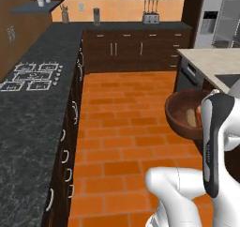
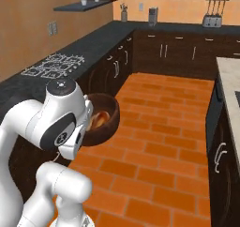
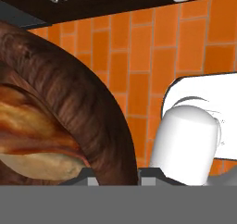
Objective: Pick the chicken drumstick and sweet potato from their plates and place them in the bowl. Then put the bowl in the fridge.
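Bowl (image 1: 180,109) with chicken drumstick (image 3: 32,126) and sweet potato (image 1: 191,117), rim clenched by claw (image 3: 115,172).

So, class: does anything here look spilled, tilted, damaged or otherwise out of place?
Nothing looks spilled or damaged. The one unusual sight is the wooden bowl, carried above the brick floor rather than on a counter, with the gripper shut on its rim. The food sits inside it.

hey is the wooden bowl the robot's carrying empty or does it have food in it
It has food in it. The bowl, held above the floor, shows tan and reddish-brown pieces inside; which piece is which cannot be told.
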Controlling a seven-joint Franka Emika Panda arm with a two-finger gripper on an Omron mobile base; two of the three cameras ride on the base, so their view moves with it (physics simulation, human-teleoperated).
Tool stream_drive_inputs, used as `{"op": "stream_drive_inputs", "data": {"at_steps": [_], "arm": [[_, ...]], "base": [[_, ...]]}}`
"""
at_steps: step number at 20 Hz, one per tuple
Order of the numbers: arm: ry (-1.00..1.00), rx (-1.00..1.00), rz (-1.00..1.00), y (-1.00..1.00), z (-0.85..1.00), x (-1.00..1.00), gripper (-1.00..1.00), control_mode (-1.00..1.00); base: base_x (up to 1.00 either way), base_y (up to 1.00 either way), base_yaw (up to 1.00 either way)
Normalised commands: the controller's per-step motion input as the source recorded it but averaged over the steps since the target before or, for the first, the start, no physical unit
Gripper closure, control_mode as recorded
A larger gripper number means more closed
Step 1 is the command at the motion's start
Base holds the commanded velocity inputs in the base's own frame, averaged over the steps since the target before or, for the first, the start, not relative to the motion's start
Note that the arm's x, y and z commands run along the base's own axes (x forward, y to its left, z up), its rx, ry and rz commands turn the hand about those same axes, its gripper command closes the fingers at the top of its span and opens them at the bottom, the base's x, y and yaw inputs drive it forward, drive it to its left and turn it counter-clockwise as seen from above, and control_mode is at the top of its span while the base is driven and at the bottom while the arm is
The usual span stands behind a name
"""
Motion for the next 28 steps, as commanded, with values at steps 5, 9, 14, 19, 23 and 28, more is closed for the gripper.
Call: {"op": "stream_drive_inputs", "data": {"at_steps": [5, 9, 14, 19, 23, 28], "arm": [[0.00, 0.00, 0.00, 0.00, 0.00, 0.00, 1.00, 1.00], [0.00, 0.00, 0.00, 0.00, 0.00, 0.00, 1.00, 1.00], [0.00, 0.00, 0.00, 0.00, 0.00, 0.00, 1.00, 1.00], [0.00, 0.00, 0.00, 0.00, 0.00, 0.00, 1.00, 1.00], [0.00, 0.00, 0.00, 0.00, 0.00, 0.00, 1.00, 1.00], [0.00, 0.00, 0.00, 0.00, 0.00, 0.00, 1.00, 1.00]], "base": [[1.00, -0.16, 0.05], [1.00, -0.09, 0.10], [1.00, -0.27, 0.05], [1.00, -0.27, 0.03], [0.99, -0.22, 0.03], [1.00, -0.30, 0.00]]}}
